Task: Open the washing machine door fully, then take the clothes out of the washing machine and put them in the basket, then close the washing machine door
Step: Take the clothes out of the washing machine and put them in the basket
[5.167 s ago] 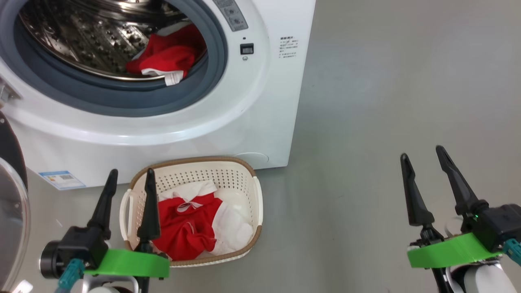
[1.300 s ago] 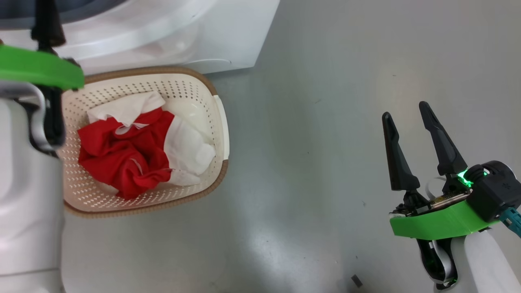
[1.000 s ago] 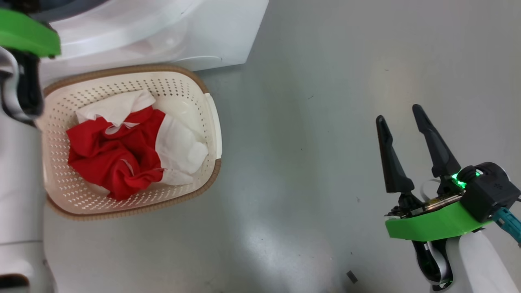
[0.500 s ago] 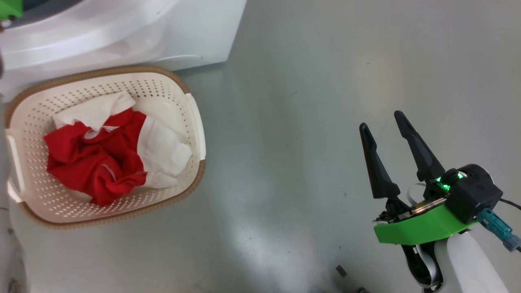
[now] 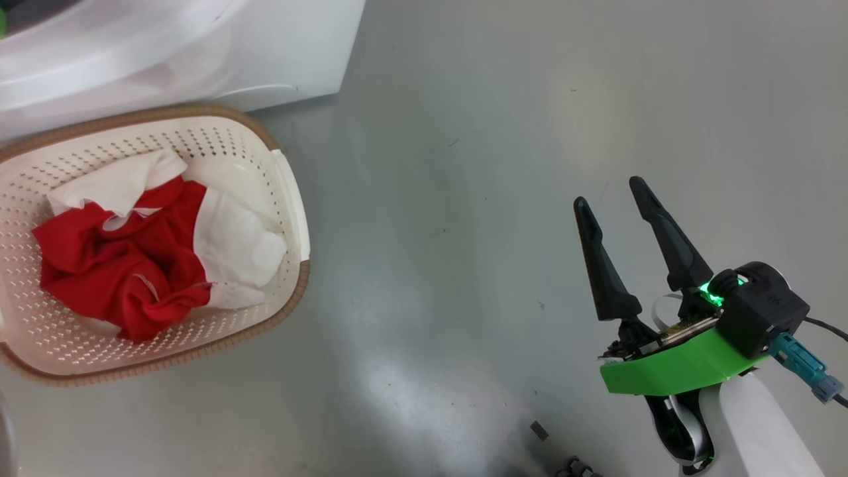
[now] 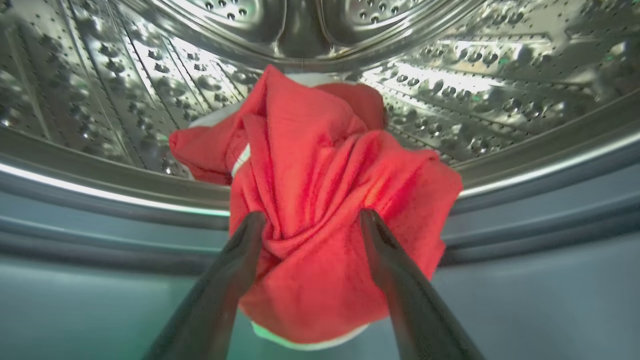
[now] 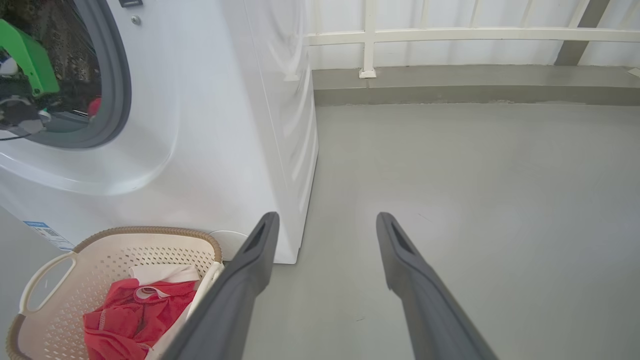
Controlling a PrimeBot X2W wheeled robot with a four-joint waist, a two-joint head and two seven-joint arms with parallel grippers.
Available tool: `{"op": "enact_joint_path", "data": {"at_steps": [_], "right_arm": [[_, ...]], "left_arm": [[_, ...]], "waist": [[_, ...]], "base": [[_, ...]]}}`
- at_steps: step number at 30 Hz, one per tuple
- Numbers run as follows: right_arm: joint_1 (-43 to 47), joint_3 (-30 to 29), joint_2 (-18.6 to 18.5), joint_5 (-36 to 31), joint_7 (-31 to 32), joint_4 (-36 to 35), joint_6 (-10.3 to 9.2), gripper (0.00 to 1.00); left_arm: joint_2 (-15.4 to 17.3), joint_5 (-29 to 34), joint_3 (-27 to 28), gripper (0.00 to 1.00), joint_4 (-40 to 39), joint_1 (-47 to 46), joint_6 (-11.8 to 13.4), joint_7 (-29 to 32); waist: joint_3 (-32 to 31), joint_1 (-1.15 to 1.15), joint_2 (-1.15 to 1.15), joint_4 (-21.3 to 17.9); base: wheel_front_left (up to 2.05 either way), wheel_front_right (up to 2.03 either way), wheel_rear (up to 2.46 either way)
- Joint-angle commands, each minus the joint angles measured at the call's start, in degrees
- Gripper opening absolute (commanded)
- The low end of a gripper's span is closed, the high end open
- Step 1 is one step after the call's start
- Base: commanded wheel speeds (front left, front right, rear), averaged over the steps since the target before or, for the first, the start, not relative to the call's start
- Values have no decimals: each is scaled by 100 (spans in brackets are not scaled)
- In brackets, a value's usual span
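Observation:
Red clothes (image 6: 320, 200) lie bunched at the front lip of the washing machine's steel drum (image 6: 100, 100), spilling over the grey rubber ring (image 6: 550, 210). My left gripper (image 6: 310, 220) is open, one finger on each side of that bundle. More red and white clothes (image 5: 112, 271) lie in the cream basket (image 5: 291, 199), which stands on the floor against the washing machine (image 5: 199, 46). My right gripper (image 5: 608, 192) hangs open and empty over bare floor, far right of the basket. The washing machine door is out of view.
In the right wrist view, my right gripper (image 7: 325, 217) points past the machine's corner (image 7: 295, 165) toward a low kerb and white railing (image 7: 450, 35). My left arm's green part (image 7: 30, 60) sits in the drum opening. Small dark bits (image 5: 540, 430) lie on the grey floor.
The head camera has swung, so the basket and machine slid left in the picture and my left arm left it. My right gripper stays open over the floor.

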Motion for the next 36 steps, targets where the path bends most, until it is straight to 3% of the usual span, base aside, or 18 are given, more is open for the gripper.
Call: {"op": "enact_joint_path", "data": {"at_steps": [1,12,13,14,23,36], "right_arm": [[-40,119,-57,59,-36,-97,35,100],[-84,181,-57,91,-36,-78,35,100],[-84,183,-57,91,-36,-75,35,100],[-84,185,-57,96,-36,-72,35,100],[-109,182,-57,112,-36,-63,35,100],[-120,115,-57,108,-36,-52,35,100]], "left_arm": [[271,-57,-2,100,-31,-52,20,97],[269,-50,-148,100,236,34,-30,67],[267,-48,-166,38,254,31,-42,65],[265,-35,-194,0,270,26,-57,66],[266,-9,-317,0,312,-6,-112,-128],[362,-189,-271,0,-71,249,-293,-1261]], "waist": [[30,0,0,-14],[68,0,0,-81],[68,0,0,-84],[69,0,0,-86],[68,0,0,-64],[33,0,0,125]], "base": [[0,0,0],[0,0,0],[0,0,0],[0,0,0],[0,0,0],[0,0,0]]}}
